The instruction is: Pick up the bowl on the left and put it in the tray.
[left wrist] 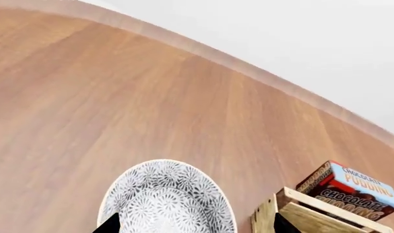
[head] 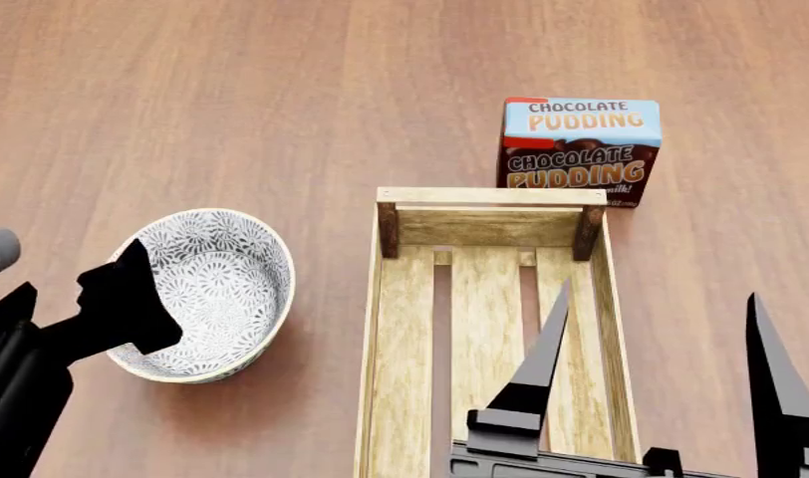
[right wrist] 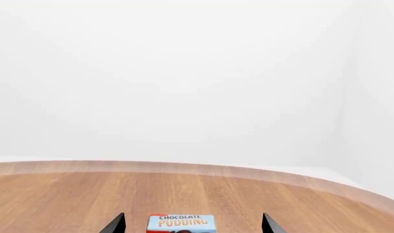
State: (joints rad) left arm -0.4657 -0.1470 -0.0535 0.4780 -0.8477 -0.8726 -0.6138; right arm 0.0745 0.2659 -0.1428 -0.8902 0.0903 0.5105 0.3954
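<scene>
Wooden surface (head: 245, 90) carries everything, and the task is barely begun. At the left, the left gripper (head: 129, 304) hangs over the near rim of the bowl (head: 225, 284), which sits beside the tray (head: 378, 329), not in it; I cannot tell how its jaws stand. Grasp, lift and transfer remain. Further right, the right gripper (head: 658, 344) hovers over the tray, jaws wide and empty.

In the head view the left gripper (head: 106, 299) reaches in from 8 o'clock, one dark finger (head: 133, 294) visible, its jaws' spread unclear. The right gripper (head: 658, 339) enters from 5 o'clock, jaws spread wide, fingers pointing toward 12 o'clock.
</scene>
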